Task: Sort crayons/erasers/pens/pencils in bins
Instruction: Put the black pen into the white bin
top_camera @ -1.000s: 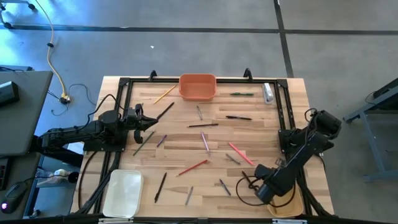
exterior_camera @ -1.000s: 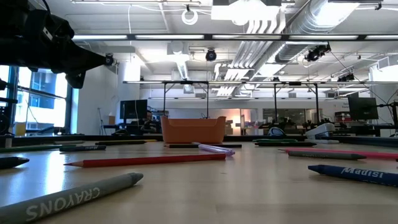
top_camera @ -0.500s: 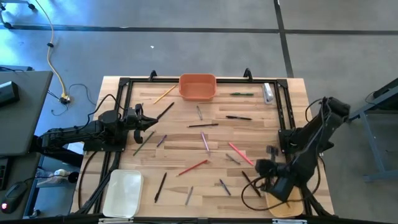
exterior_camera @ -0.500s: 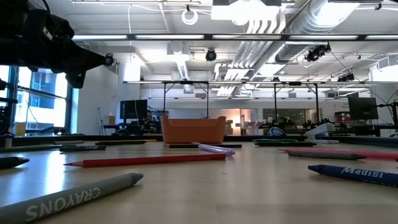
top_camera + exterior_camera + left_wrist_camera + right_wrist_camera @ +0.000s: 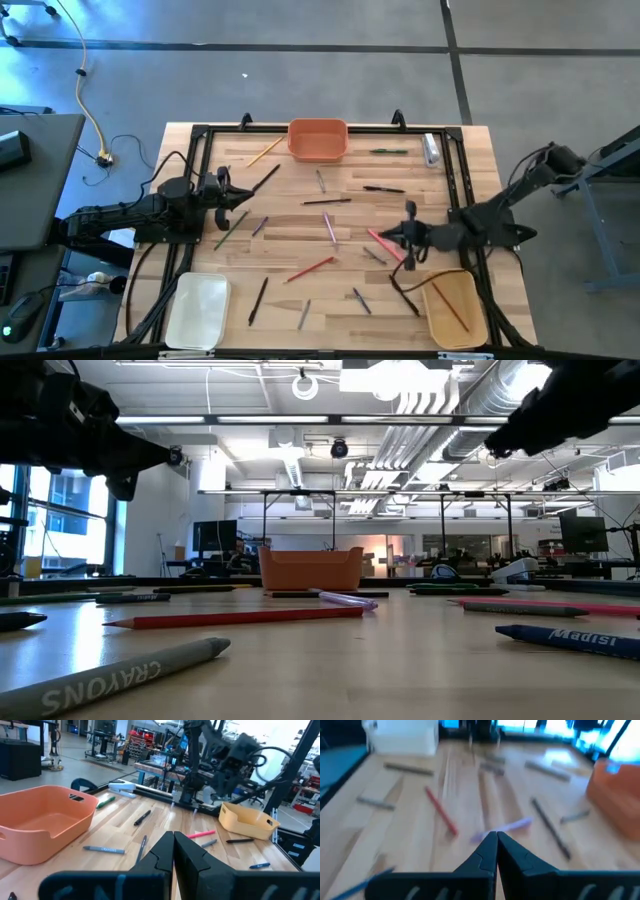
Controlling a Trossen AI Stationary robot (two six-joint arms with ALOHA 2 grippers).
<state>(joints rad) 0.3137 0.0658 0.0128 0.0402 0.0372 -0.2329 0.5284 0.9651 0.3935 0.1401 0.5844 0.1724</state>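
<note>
**Right gripper shut and empty above the pink crayon, tan bin in front of it to the right**

The right gripper hangs over the right-centre of the table with its fingers pressed together and nothing between them. A pink crayon lies on the wood just beside its tip, and a black pen lies a little nearer the table's front edge. The tan-yellow bin sits at the front right corner, in front of the gripper and to its right, with one red stick lying inside it.

The left gripper rests at the left side of the table, also closed and empty, with a dark pencil just past its tip.

The remaining crayons, pens and pencils lie scattered across the middle of the table. The orange bin stands at the far edge, centre; the white bin sits at the front left corner
</note>
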